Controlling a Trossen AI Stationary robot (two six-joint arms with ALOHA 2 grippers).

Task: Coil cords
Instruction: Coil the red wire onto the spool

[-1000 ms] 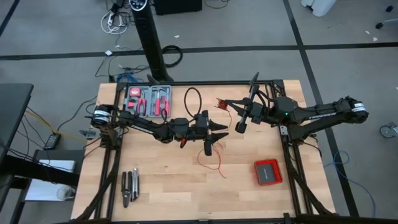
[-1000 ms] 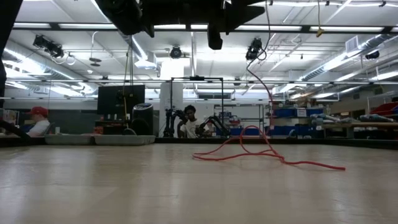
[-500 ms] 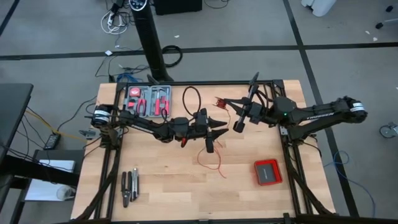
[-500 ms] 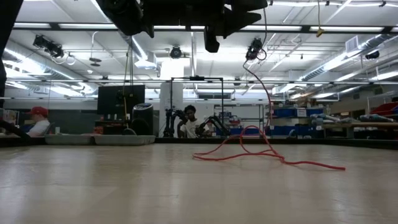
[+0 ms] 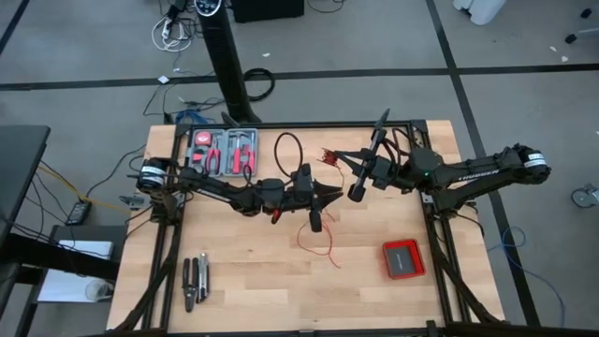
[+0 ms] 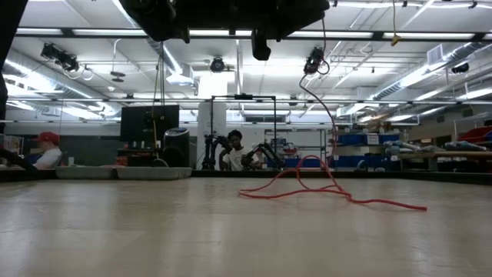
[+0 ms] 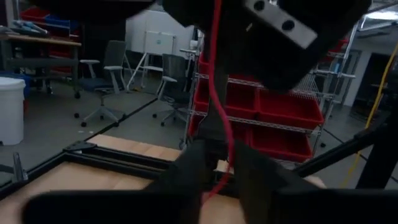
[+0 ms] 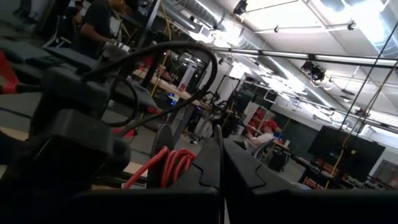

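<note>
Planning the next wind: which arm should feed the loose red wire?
Left, probably. The left tool hangs over the red wire loose on the table, the strand running between its fingers. The right tool is shut on the red coil.

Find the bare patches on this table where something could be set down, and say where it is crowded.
Bare wood lies between the multi-tool and the red box, below the loose red wire. The centre is crowded: left gripper, right gripper and wire. The tool tray fills the far-left corner.

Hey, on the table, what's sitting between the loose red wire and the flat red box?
Nothing. In the high view, only bare wooden table separates the loose red wire from the flat red box.
</note>
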